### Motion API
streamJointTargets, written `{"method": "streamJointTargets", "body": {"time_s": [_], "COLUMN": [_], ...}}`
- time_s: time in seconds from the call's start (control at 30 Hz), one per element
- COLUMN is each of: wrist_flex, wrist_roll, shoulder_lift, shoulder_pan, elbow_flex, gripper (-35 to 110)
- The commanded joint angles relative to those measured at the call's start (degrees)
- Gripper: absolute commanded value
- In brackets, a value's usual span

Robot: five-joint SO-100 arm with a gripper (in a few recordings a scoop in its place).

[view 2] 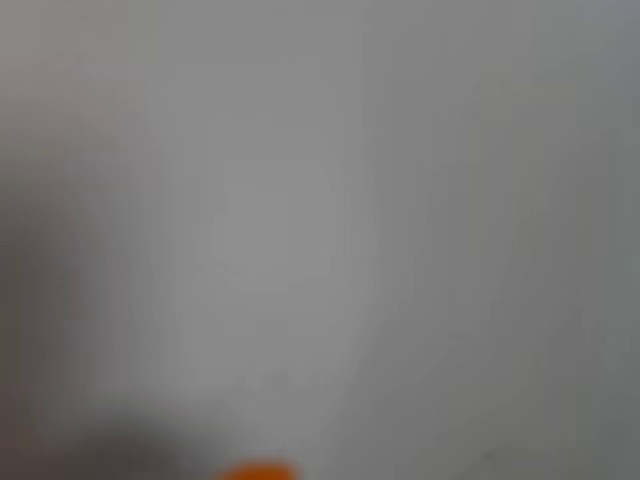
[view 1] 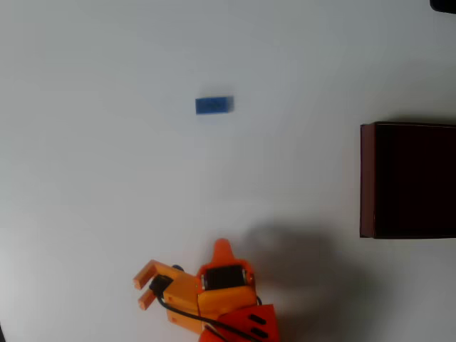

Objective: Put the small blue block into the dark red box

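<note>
In the overhead view, the small blue block is seen lying toward 12 o'clock on the white surface, the dark red box at 3 o'clock, the orange gripper at 6 o'clock; whether the jaws are clenched cannot be told.

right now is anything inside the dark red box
Nothing shows inside the large square dark red box; its interior reads uniformly near-black. The tiny bright blue rectangular block lies outside on the white table. The box's right part is cropped.
</note>
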Motion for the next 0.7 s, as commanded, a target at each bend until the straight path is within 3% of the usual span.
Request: {"method": "streamJointTargets", "body": {"time_s": [0.0, 0.53, 0.67], "wrist_flex": [0.18, 0.18, 0.00], "wrist_roll": [-0.18, 0.00, 1.76], "shoulder_lift": [0.79, 0.79, 0.79], "shoulder_pan": [-0.53, -0.26, -0.18], "elbow_flex": [0.35, 0.35, 0.35], "gripper": [0, 0, 6]}}
